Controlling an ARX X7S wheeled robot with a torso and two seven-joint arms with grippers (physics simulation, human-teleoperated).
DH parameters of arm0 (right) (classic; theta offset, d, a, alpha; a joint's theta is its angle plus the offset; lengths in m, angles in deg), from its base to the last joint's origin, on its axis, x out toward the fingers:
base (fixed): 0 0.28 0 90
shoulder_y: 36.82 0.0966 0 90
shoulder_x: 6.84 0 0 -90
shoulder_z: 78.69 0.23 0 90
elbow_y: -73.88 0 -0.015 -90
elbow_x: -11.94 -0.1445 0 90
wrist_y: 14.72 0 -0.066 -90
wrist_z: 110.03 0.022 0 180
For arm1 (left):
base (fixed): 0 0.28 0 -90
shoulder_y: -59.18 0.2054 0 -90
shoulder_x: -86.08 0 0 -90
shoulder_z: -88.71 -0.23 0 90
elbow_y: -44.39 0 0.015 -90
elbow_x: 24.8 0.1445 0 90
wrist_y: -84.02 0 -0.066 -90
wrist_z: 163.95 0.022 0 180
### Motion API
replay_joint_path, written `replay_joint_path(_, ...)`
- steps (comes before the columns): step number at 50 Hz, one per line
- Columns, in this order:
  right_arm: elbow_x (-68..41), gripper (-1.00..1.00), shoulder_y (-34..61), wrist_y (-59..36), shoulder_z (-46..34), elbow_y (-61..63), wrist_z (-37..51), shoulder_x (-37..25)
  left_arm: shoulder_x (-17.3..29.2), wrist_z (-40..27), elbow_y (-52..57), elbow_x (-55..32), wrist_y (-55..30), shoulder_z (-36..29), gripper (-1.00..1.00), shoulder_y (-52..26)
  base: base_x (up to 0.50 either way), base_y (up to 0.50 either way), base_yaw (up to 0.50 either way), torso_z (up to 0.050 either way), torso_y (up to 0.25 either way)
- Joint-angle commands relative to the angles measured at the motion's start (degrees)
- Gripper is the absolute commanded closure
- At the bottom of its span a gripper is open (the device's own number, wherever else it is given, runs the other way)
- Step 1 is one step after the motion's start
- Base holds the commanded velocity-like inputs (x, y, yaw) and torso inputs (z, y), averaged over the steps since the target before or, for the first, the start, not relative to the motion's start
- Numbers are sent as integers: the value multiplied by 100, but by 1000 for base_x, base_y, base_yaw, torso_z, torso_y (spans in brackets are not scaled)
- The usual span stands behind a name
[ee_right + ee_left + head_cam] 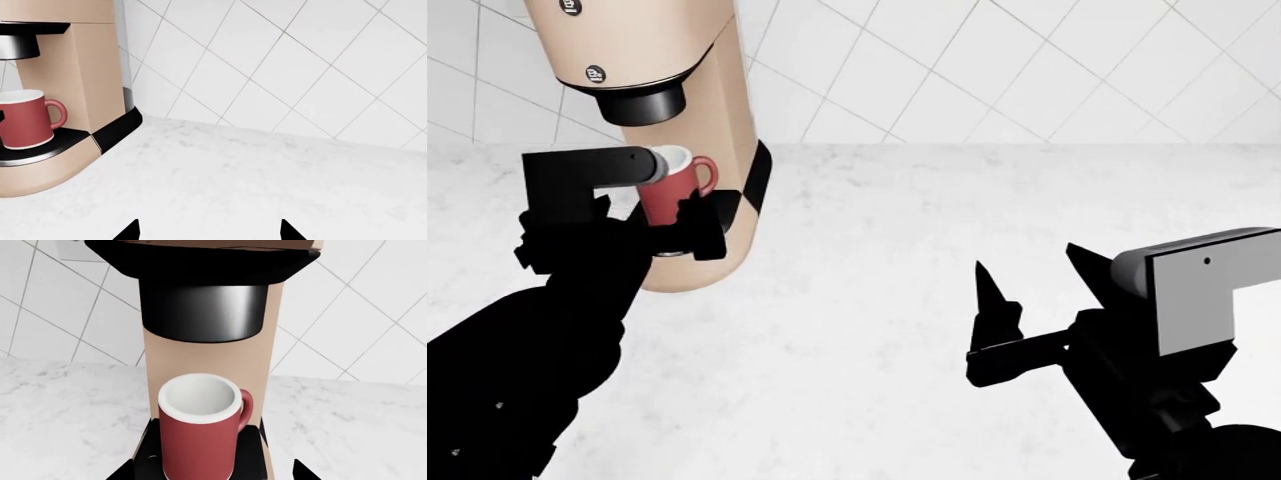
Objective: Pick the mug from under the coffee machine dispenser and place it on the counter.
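Observation:
The dark-red mug [200,440] with a white inside stands upright on the black drip tray [252,455], right under the black round dispenser [203,315] of the beige coffee machine [701,100]. My left gripper [212,474] is open, with one fingertip on each side of the mug's lower body and a gap to it on both sides. In the head view the mug [678,195] shows behind the left gripper [681,232]. The right wrist view shows the mug [23,122] from the side, its handle toward the machine's column. My right gripper [1030,268] is open and empty over the white marble counter [894,230].
A white tiled wall [1028,70] runs behind the counter. The machine's head overhangs the mug closely. The counter [267,175] stretches to the right of the machine, with the open right gripper [208,232] above it.

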Motion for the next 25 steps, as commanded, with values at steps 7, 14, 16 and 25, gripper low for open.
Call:
replay_joint_path(7,-239,-100,-7,169,7,109,136,-69,-74,-91,-920,541,484,-628,-100,-563,0,0,0,38,21)
replay_joint_path(14,-290,-100,9,199,-27,146,189,-114,-123,-52,-1314,640,639,-765,-100,-681,0,0,0,22,10)
replay_joint_path(16,-288,-100,24,209,-47,139,196,-116,-124,-46,-1414,671,692,-787,-100,-712,0,0,0,7,0)
replay_joint_path(25,-185,-100,12,291,-113,90,133,-139,-157,17,-1931,814,984,-919,-100,-795,0,0,0,1,0)
